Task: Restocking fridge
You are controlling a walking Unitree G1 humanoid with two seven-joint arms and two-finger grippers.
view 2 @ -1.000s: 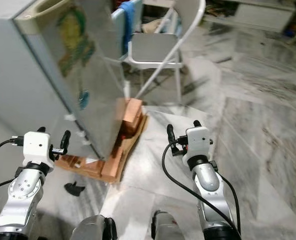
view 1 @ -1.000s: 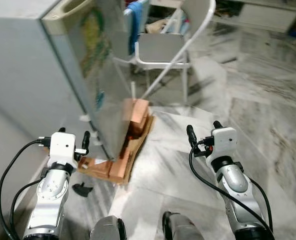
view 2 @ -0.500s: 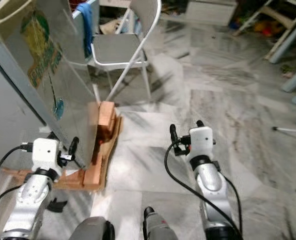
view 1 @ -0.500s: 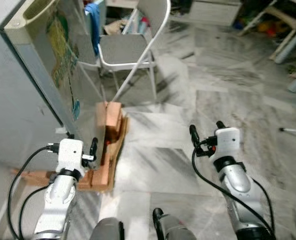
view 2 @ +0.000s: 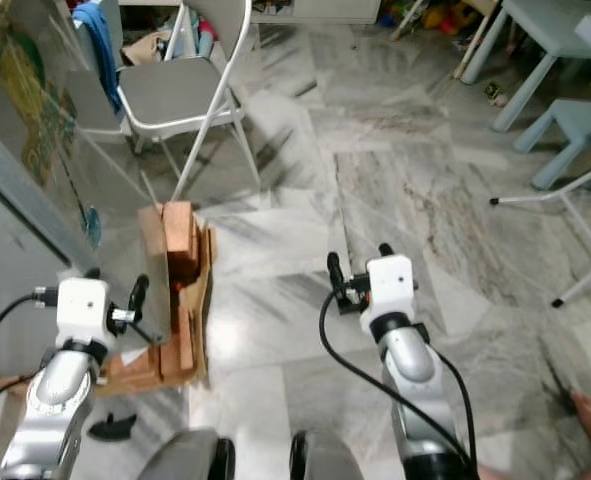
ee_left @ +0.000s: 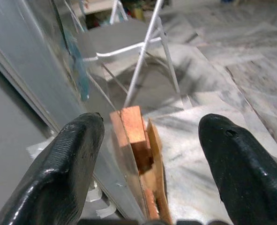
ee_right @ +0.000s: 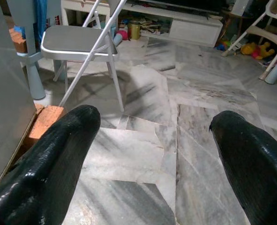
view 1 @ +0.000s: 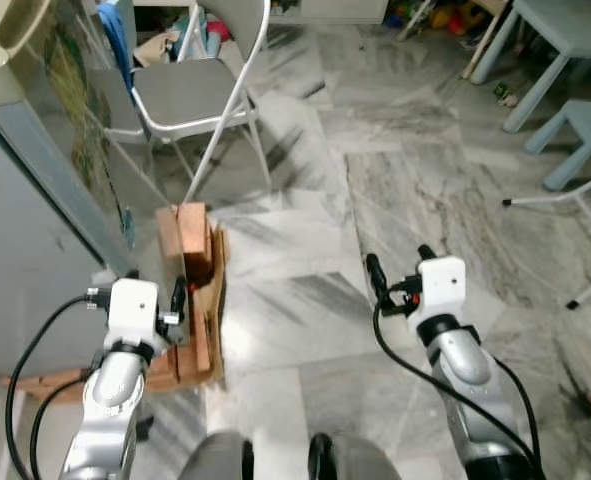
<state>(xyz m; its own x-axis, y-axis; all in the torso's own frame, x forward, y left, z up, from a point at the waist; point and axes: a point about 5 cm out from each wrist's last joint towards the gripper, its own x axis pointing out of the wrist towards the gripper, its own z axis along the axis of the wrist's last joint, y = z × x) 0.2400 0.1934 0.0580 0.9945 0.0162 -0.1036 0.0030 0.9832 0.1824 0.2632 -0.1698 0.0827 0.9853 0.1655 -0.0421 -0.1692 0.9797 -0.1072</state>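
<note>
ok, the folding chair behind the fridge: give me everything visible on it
The folding chair has a thin white tubular metal frame and a flat grey seat, which is bare. It stands unfolded and upright on the marble floor, beyond the wood blocks under the fridge corner. One long white tube runs diagonally from the backrest down to the floor. A blue cloth hangs just beside it; whether they touch is unclear.

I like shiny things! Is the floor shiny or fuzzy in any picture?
Left eye view: the marble floor shows a bright glare patch and looks slightly smeared. Right wrist view: the floor is sharp, but the close black fingers look soft. Left wrist view: the fridge door is blurry.
</note>
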